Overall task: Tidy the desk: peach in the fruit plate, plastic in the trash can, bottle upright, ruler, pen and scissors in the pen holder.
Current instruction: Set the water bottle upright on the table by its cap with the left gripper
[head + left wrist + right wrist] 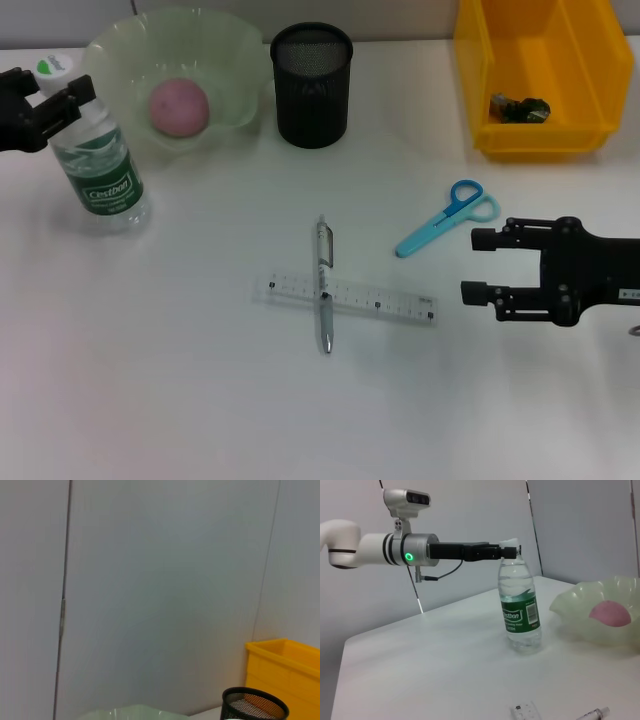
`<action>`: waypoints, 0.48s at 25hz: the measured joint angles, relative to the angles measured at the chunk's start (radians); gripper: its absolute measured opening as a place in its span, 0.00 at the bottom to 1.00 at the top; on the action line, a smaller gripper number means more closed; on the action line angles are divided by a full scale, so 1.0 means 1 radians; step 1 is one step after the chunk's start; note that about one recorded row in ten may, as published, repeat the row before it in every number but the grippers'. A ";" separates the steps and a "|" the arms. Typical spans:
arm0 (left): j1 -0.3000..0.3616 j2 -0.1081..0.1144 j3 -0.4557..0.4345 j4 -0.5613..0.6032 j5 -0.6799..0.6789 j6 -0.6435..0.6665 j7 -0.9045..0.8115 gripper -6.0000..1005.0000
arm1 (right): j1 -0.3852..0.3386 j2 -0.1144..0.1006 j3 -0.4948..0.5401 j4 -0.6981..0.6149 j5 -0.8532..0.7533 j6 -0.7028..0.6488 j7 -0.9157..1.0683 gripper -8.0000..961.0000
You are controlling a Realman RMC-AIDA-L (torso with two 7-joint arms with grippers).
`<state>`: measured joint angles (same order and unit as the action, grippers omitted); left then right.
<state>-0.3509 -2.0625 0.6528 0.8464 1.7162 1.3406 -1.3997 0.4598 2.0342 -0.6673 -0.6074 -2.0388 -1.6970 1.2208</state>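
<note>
The clear bottle [100,170] with a green label stands upright at the far left, and my left gripper [72,105] is shut on its neck; the right wrist view shows that gripper [507,551] pinching just under the cap of the bottle [520,610]. A pink peach [178,106] lies in the pale green fruit plate [232,60]. The black mesh pen holder [312,85] stands beside it. A pen [324,285] lies across a clear ruler [380,300] mid-table. Blue scissors [447,218] lie to the right. My right gripper [482,268] hovers open just right of the ruler.
A yellow bin [590,130] at the back right holds a dark crumpled piece of plastic [519,108]. The left wrist view faces a grey wall, with the pen holder [254,705] and the bin [285,670] at its lower edge.
</note>
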 joint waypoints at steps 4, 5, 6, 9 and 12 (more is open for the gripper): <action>-0.007 0.000 0.000 -0.013 0.000 -0.015 0.000 0.44 | -0.003 0.000 0.000 0.000 0.000 0.000 -0.002 0.75; -0.021 -0.001 0.000 -0.028 -0.001 -0.048 0.001 0.44 | -0.003 0.000 0.000 0.000 0.000 0.000 -0.002 0.75; -0.022 -0.001 0.000 -0.029 -0.001 -0.050 0.001 0.44 | -0.004 0.000 0.000 0.000 0.000 -0.001 -0.002 0.75; -0.027 -0.001 0.000 -0.035 -0.002 -0.058 0.003 0.44 | -0.004 0.000 0.000 0.000 0.000 -0.001 -0.002 0.75; -0.030 -0.002 -0.001 -0.047 -0.002 -0.067 0.017 0.44 | -0.004 0.000 0.000 0.000 0.000 -0.001 -0.002 0.75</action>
<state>-0.3811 -2.0650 0.6522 0.7999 1.7146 1.2740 -1.3823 0.4556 2.0339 -0.6673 -0.6075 -2.0388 -1.6982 1.2185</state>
